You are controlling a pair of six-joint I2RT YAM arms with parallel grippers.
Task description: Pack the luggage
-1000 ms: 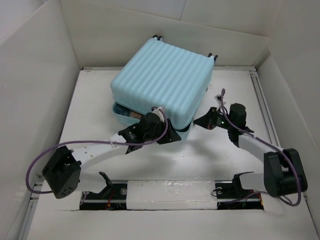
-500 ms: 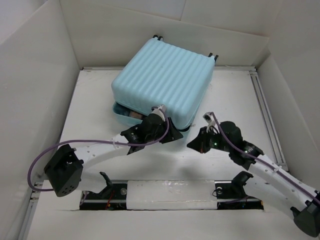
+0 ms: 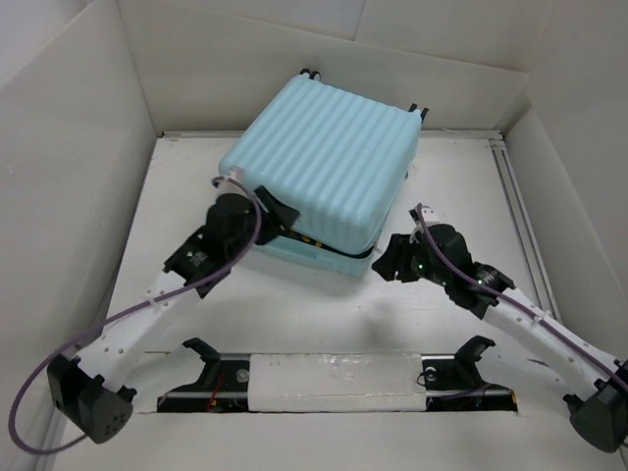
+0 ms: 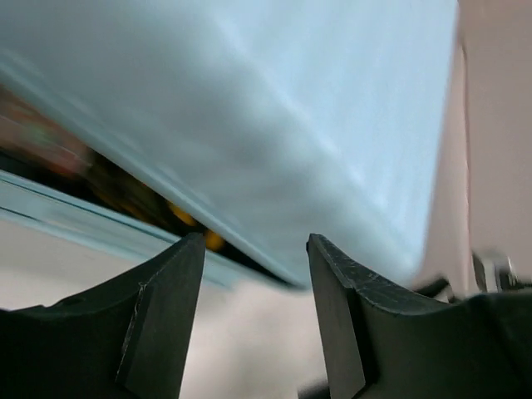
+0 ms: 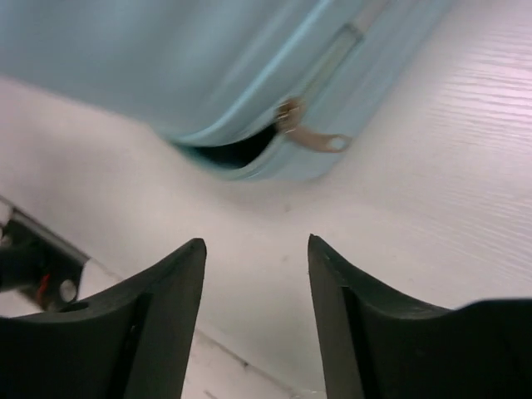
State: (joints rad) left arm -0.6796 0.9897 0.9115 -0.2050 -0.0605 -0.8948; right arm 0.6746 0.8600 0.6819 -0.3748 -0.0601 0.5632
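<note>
One high rear view, two wrist close-ups (all on the luggage [image 3: 324,157])

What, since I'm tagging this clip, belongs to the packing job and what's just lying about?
Job: luggage, its zipper pull, left gripper, right gripper, both open.
Not of the job: table, white walls.

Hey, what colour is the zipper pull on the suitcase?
The zipper pull is a dull brassy gold, clearest in the right wrist view.
</note>
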